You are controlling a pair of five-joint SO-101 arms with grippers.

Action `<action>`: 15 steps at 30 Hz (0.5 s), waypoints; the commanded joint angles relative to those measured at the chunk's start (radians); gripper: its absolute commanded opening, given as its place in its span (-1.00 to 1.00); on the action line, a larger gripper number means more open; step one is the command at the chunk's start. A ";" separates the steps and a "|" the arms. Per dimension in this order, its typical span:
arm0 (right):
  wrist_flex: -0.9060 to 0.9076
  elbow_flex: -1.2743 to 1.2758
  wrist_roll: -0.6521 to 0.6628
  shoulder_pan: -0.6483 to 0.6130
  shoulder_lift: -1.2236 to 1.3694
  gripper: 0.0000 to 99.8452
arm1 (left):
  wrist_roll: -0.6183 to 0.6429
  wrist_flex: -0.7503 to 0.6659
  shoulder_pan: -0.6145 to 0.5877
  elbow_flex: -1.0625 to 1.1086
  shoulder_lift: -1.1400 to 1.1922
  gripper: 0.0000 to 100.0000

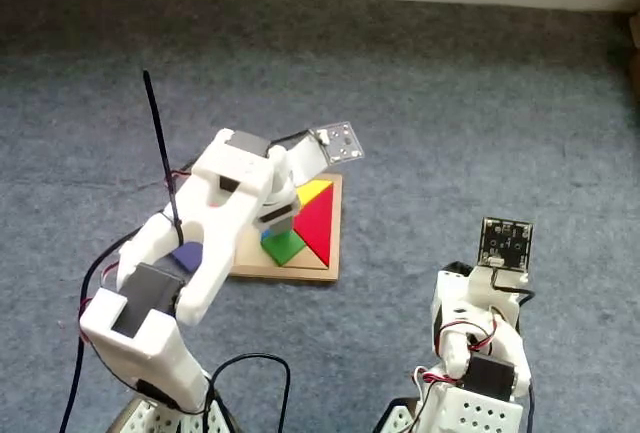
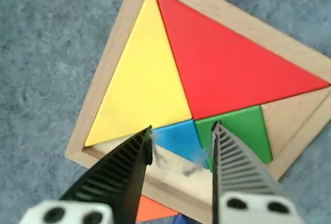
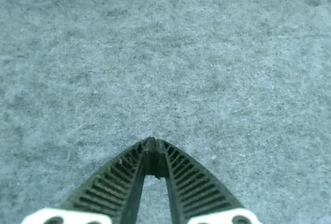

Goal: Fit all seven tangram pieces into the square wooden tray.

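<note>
The square wooden tray [image 1: 300,271] lies on grey carpet and holds a large yellow triangle [image 1: 315,191], a large red triangle [image 1: 318,221] and a green piece [image 1: 283,247]. In the left wrist view, the yellow triangle [image 2: 142,79], red triangle [image 2: 227,63], green piece [image 2: 248,131] and a small blue triangle [image 2: 178,137] lie flat inside the tray [image 2: 106,71]. My left gripper [image 2: 182,133] hangs open over the blue triangle, one finger on each side. An orange piece [image 2: 155,209] lies just outside the rim. My right gripper [image 3: 155,142] is shut with nothing in it, over bare carpet.
A dark blue piece [image 1: 187,256] shows on the carpet beneath the left arm [image 1: 215,223], beside the tray. Bare wood [image 2: 292,115] is left inside the tray near the green piece. The right arm [image 1: 480,343] stands folded at the front right. Open carpet surrounds the tray.
</note>
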 commanded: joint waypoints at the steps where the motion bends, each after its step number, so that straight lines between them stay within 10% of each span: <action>1: -0.021 0.110 -0.008 0.015 -0.015 -0.99 | 0.017 0.115 -0.065 -0.125 -0.064 -0.60; 15: -0.021 0.110 -0.008 0.015 -0.015 -0.99 | 0.568 0.304 -0.331 -0.189 -0.176 -0.60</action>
